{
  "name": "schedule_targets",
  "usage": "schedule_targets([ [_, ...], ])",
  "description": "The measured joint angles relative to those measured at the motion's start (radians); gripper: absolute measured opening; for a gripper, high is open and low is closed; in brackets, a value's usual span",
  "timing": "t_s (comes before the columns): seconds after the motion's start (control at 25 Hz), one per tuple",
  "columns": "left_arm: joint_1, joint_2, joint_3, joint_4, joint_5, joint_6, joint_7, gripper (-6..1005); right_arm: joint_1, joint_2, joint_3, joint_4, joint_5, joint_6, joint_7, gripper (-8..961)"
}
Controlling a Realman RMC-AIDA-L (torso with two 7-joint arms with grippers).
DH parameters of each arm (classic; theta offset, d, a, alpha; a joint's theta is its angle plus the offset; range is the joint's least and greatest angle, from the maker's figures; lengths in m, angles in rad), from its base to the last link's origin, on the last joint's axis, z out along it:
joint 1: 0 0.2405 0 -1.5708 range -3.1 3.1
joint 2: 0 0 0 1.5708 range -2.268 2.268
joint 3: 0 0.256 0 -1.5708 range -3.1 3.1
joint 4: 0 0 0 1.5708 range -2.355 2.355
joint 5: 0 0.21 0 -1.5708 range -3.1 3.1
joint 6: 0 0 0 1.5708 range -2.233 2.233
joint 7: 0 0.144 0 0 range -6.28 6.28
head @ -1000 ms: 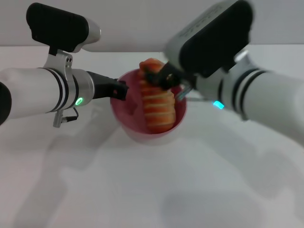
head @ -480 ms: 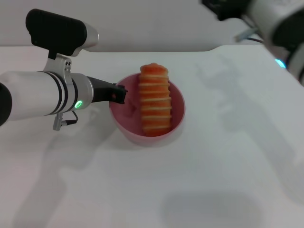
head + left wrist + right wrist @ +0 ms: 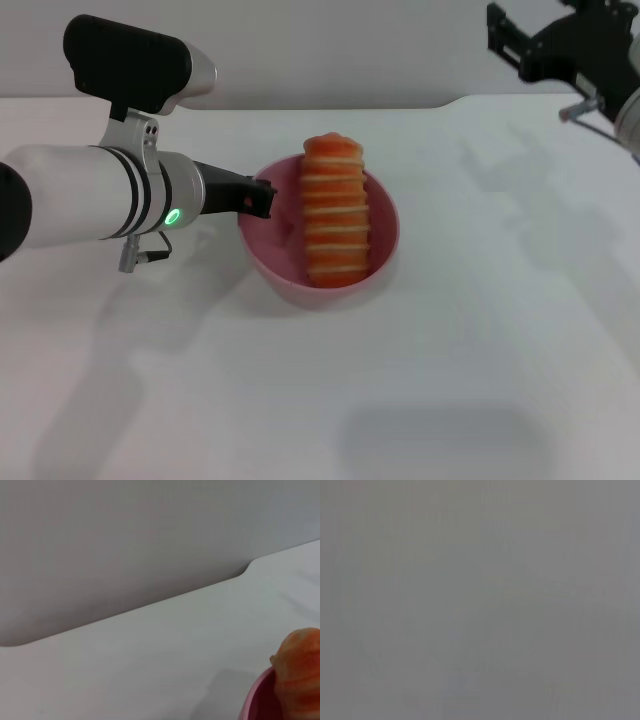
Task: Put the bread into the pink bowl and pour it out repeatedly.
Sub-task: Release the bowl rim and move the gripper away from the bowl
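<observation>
Orange-brown bread rests in pink bowl — left claw clamps rim; right claw since withdrawn, fingers apart.

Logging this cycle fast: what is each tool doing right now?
Left tool: shut on the pink bowl rim; the bread is inside.
Right tool: open, empty, raised far to the right.

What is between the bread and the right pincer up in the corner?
Just bare white table, in the head view. The right pincer is far from the bread, which leans in the bowl.
</observation>
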Motion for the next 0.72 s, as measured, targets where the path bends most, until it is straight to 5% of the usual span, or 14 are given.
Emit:
schedule_targets([
  [0.52,0.008,0.002,0.000,-0.006,0.003,-0.003,-0.011,52,0.013,-0.009,-0.044,-0.039,0.168,0.172,-0.004,738],
  [0.72,0.003,0.002,-0.002,-0.007,0.006,-0.003,-0.011,55,0.078,-0.024,-0.060,-0.107,0.513,0.419,-0.309,738],
])
